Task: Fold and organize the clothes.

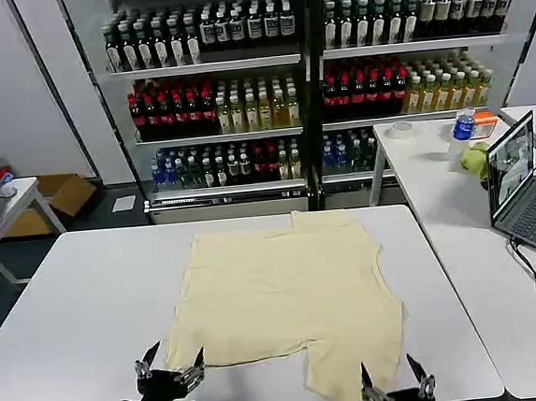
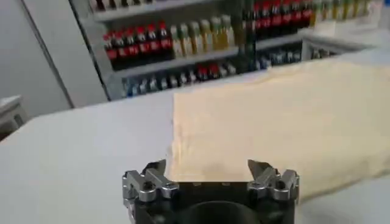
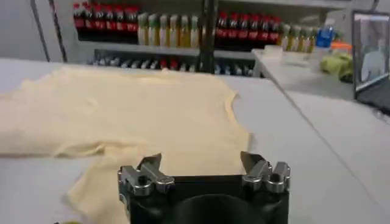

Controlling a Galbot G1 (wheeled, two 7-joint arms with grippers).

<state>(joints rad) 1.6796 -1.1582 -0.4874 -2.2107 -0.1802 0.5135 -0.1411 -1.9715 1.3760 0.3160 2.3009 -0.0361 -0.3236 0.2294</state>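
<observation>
On table [image 1: 80, 301]: cream-yellow T-shirt [image 1: 286, 297] spread flat; left gripper [image 1: 170, 370], right gripper [image 1: 395, 382] spread.

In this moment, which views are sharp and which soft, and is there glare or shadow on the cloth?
Head view: sharp and evenly lit, no glare on the pale cream-yellow short-sleeved T-shirt, only faint shadow under its hem. Left wrist view: shirt and shelves of bottles blurred, open left gripper clearer. Right wrist view: open right gripper crisp, background soft.

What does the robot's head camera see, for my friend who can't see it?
A pale yellow T-shirt lies spread flat on a white table. The left tool and right tool hover open at its near edge, with drink shelves behind.
</observation>
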